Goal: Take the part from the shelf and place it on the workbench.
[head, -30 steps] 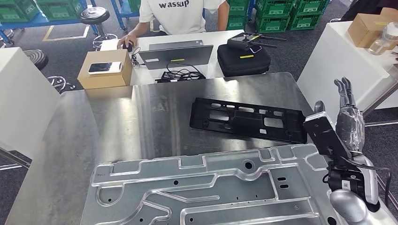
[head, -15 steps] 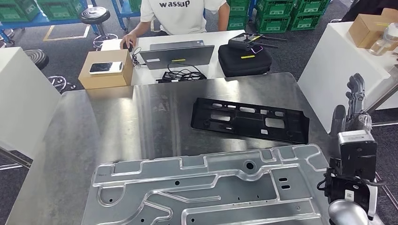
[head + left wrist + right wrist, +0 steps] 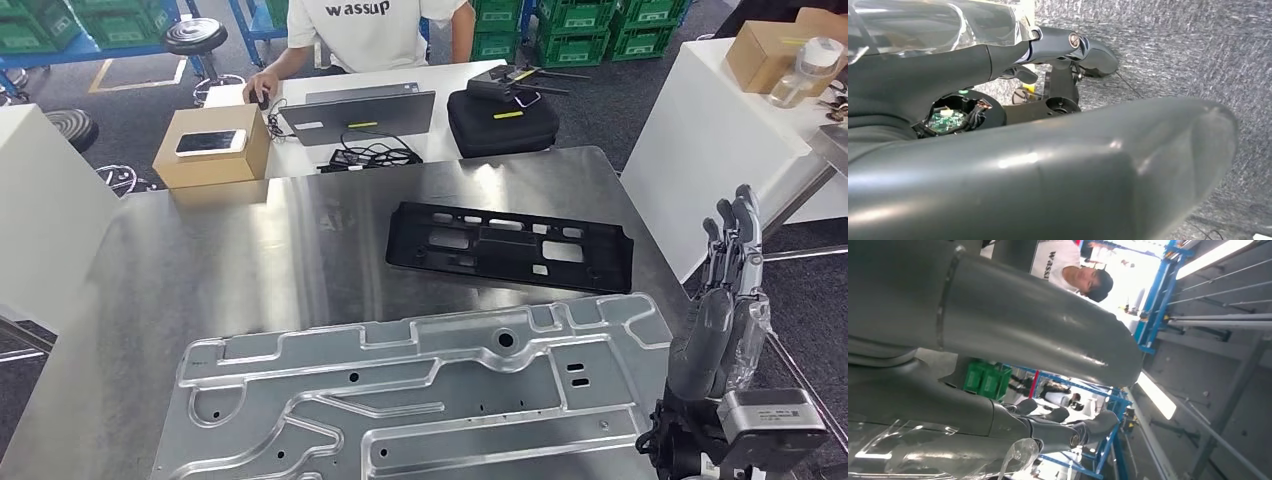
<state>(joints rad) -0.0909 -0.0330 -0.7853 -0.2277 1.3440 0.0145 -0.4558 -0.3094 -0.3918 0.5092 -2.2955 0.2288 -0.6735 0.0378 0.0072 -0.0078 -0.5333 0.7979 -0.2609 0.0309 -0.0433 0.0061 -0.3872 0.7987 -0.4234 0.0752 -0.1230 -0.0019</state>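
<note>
Parts: 1 black part [image 3: 510,247] | 1 workbench [image 3: 230,270] | 1 metal plate [image 3: 420,400]

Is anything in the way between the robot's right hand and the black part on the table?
Nothing visible. The right hand is raised past the table's edge, and bare metal table lies toward the black part.

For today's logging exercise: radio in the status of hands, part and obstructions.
Right hand raised beside bench, fingers extended, holding nothing. Left hand empty. Black part flat on workbench. Nothing obstructing.
</note>
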